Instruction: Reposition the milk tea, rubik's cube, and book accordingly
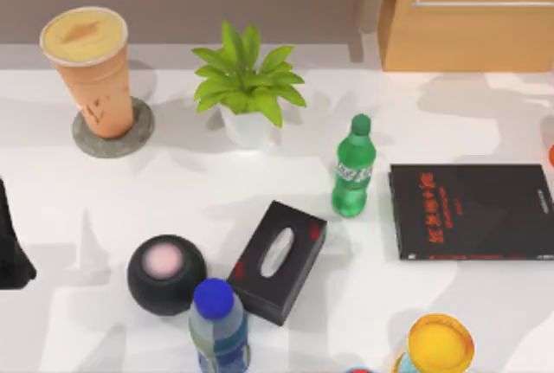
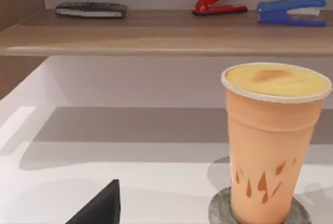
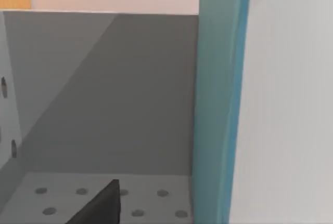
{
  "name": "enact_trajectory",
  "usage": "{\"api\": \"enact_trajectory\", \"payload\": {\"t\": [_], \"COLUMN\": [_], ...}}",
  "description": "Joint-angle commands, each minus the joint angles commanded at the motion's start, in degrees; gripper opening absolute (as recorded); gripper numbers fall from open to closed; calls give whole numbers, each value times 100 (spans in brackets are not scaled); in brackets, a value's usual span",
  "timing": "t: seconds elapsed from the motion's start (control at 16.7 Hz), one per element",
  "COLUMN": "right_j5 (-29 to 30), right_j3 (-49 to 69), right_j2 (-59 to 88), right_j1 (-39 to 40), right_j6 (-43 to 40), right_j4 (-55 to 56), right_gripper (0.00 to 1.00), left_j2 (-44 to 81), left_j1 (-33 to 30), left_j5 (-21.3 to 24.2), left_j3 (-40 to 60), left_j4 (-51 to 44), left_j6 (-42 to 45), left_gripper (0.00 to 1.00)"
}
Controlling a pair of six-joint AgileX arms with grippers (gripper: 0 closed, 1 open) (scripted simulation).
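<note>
- Milk tea [image 1: 90, 70] stands upright on a round grey coaster [image 1: 113, 133] at the far left of the table. In the left wrist view the cup [image 2: 273, 141] sits on that coaster below a wooden shelf [image 2: 156, 37]. This part looks done.
- Book: the teal cover and white pages [image 3: 221, 104] stand upright, very close in the right wrist view, inside a grey box with dotted holes in its floor [image 3: 104, 198]. I think it is being put away or has just been put away.
- Rubik's cube: I cannot find it for sure, so I cannot say if it is done.
- Left arm [image 1: 13, 243] sits at the table's left edge, away from the cup. I cannot tell if its jaws are apart or together.
- Right gripper is by the book. I cannot tell if its jaws are holding it.
- Other things nearby: a green plant [image 1: 245, 83], a green bottle [image 1: 353, 167], a black tissue box [image 1: 277, 260], a black ball [image 1: 166, 273] and a thin black book [image 1: 472, 211].
</note>
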Motion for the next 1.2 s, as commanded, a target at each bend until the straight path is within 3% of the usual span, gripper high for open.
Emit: {"api": "enact_trajectory", "payload": {"t": [0.9, 1.2], "right_j5": [157, 157], "right_j3": [867, 867], "right_j2": [570, 570], "right_j1": [149, 149], "right_j6": [-5, -5], "right_j4": [-302, -302], "right_gripper": [100, 62], "left_j2": [0, 0], "left_j1": [0, 0], "left_j5": [0, 0], "left_j3": [0, 0], "left_j4": [0, 0], "left_j6": [0, 0], "left_gripper": [100, 100]}}
